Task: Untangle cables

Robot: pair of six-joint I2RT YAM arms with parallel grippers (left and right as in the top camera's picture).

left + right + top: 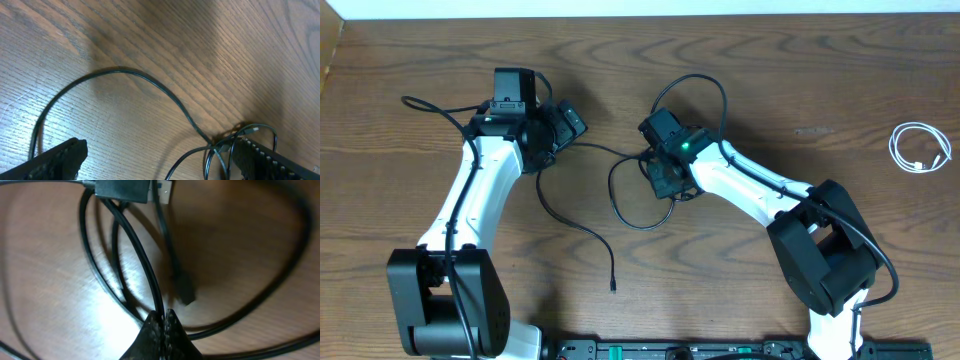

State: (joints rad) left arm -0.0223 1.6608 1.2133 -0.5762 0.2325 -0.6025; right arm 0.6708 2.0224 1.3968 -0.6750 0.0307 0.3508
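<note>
While overhead alone shows the white cable (pixel 920 148) coiled at 3 o'clock, right wrist shows right claw (pixel 162 317) clenched, black cables (pixel 135 255) meeting its tips from 12; left claw (pixel 160 160) released.

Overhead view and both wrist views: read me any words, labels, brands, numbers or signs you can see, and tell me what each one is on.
No text can be read in any view.
The black plug in the right wrist view: blurred, no marking shows.
The black cable: no print.
The green light in the overhead view: a lamp, not a sign.
The strip along the overhead view's bottom edge: green specks, too small to read.
</note>
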